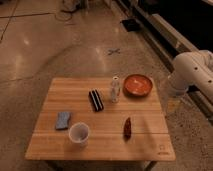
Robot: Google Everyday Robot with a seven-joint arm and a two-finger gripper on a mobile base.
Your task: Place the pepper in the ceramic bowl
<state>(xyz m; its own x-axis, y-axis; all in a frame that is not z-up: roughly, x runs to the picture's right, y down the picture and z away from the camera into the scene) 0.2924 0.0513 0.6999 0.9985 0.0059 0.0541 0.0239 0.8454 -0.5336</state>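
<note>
Wooden table [145, 142] on polished floor, bearing one each: pepper [127, 128] front right, bowl [138, 85] back right, bottle [115, 90], black bar [95, 100], cup [79, 134], sponge [63, 120]. Gripper [172, 106] beside the right edge, opening indiscernible.

place: lab-like test space | cues: polished concrete floor [55, 45], tape cross [114, 51], wooden table [67, 92] | end effector [172, 106]: beside table's right edge

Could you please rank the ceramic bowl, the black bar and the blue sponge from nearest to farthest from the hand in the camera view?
The hand hangs just off the right edge of the table.
1. The ceramic bowl, at the far right corner.
2. The black bar, near the middle.
3. The blue sponge, on the left side, toward the front.
</note>
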